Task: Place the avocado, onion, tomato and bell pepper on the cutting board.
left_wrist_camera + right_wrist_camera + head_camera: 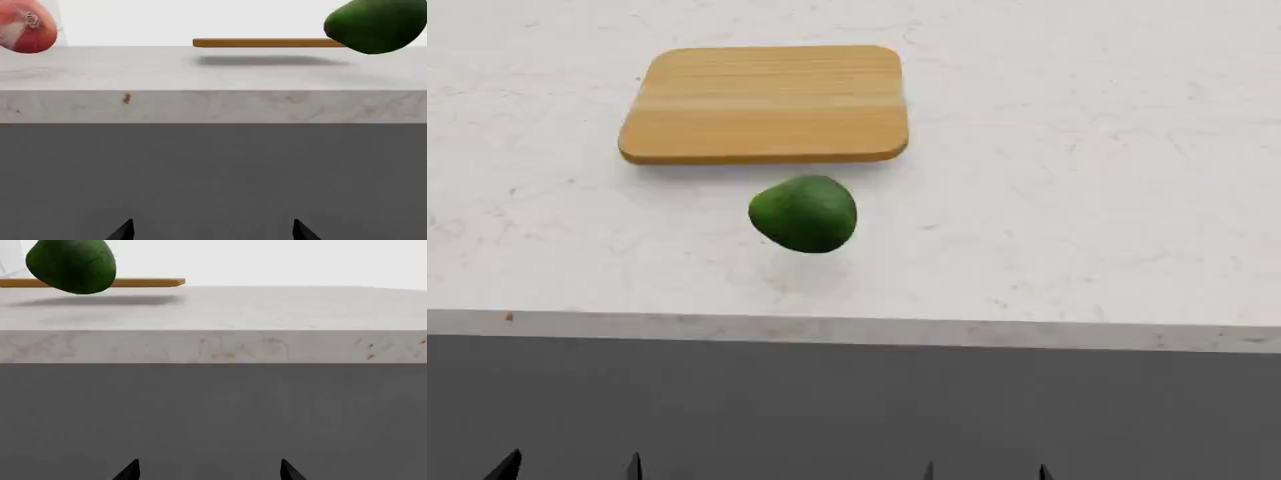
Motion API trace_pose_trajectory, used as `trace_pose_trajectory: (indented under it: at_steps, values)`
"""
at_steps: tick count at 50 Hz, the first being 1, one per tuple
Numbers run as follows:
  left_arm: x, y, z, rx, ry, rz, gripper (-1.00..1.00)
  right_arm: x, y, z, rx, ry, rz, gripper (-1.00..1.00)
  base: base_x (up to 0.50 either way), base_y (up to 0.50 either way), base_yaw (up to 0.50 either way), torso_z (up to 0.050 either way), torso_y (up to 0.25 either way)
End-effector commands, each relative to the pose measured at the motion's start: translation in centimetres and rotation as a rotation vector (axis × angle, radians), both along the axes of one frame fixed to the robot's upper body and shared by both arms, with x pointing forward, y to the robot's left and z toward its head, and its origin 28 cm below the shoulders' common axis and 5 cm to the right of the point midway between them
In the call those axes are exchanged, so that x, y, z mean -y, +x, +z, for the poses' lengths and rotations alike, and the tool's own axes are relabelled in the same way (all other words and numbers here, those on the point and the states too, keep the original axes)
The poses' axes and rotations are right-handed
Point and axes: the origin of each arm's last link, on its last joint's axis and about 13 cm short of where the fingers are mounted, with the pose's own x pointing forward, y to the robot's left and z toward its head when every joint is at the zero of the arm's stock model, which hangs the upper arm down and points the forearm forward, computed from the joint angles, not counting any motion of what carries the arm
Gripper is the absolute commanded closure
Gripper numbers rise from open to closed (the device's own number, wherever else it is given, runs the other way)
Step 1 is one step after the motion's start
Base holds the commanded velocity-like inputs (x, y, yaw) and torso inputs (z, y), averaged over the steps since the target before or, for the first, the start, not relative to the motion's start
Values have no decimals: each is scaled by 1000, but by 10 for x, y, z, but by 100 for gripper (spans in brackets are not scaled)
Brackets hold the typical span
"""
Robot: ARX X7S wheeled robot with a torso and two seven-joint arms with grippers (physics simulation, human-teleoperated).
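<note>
Both grippers sit low at the bottom edge, below the counter front. The left gripper shows two dark fingertips spread apart with nothing between, so open and empty. The right gripper is the same: tips apart, open, empty.

The avocado is at frame centre in the head view, just below the cutting board, which lies in the upper left, bare. The avocado's shadow sits offset below it, and both wrist views show board and avocado seeming to float above the counter, so contact is unclear. The onion shows only in the left wrist view, upper left corner, partly cut off. Tomato and bell pepper are not in view.

Risks, judged:
- The avocado is smooth and rounded; an off-centre pinch could squirt it out or roll it toward the counter edge.
- If objects are unsettled, reaching now could mean grabbing at a moving target.
- Arms start under the countertop lip; raising them straight could clip the edge.
- Two items are unseen, so the head needs to look around.

The surface is a pale marbled stone slab with a thick front edge and a dark grey cabinet face below. The background is blank white, no room detail.
</note>
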Motion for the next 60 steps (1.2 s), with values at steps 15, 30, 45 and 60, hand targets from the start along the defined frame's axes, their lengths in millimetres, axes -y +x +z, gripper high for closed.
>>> trace_pose_trajectory:
  at_steps: [15, 30, 45, 60]
  values:
    - [0, 0, -1, -3, 9, 1, -100, 0, 0, 0, 0, 0, 0, -100, 0, 0, 0, 0, 0]
    - [1, -1, 1, 3, 14, 12, -100, -2, -1, 1, 1, -24, 4, -100, 0, 332, 0, 0, 0]
    - [1, -1, 1, 10, 20, 13, -100, -1, -1, 2, 6, -23, 2, -100, 0, 500, 0, 0, 0]
    - [1, -2, 1, 13, 29, 15, -100, -1, -2, 2, 14, -18, -1, -100, 0, 467, 0, 0, 0]
